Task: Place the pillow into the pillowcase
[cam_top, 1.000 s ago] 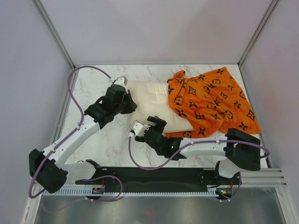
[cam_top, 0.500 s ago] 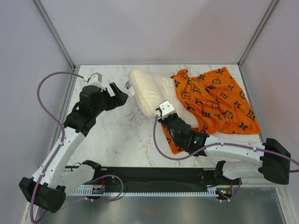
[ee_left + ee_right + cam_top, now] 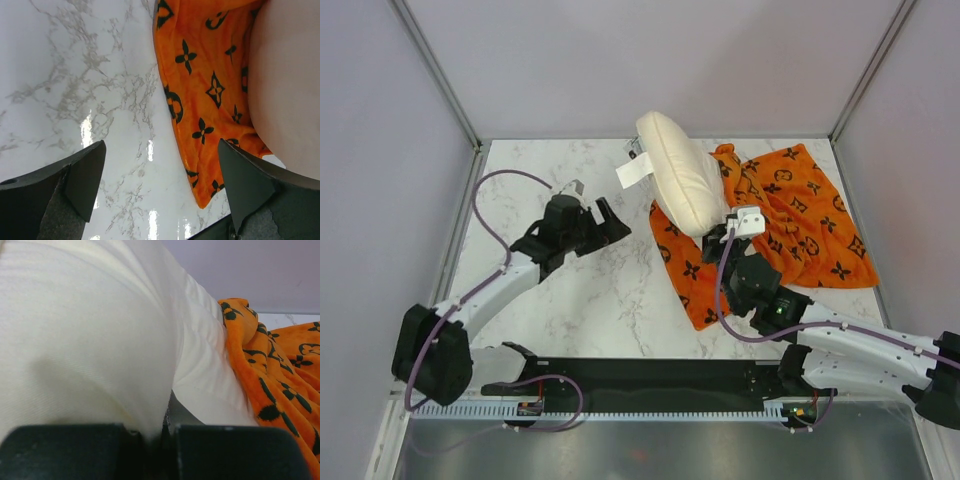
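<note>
Over the marble table (image 3: 550,300), your right gripper (image 3: 167,430) clamps the pillow (image 3: 682,185) at its near end; the pillowcase (image 3: 790,215) lies just right of your left gripper (image 3: 162,180) (spread, empty).

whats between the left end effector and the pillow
Bare marble table, then a flap of the orange pillowcase, with the pillow just beyond it. The left wrist view shows this.

The bare marble table (image 3: 525,190) is open on the left side, where the left gripper (image 3: 608,218) hangs with jaws wide apart. The pillow (image 3: 682,185), standing on end in the right gripper (image 3: 728,232), and the spread pillowcase (image 3: 790,215) block the right half.
</note>
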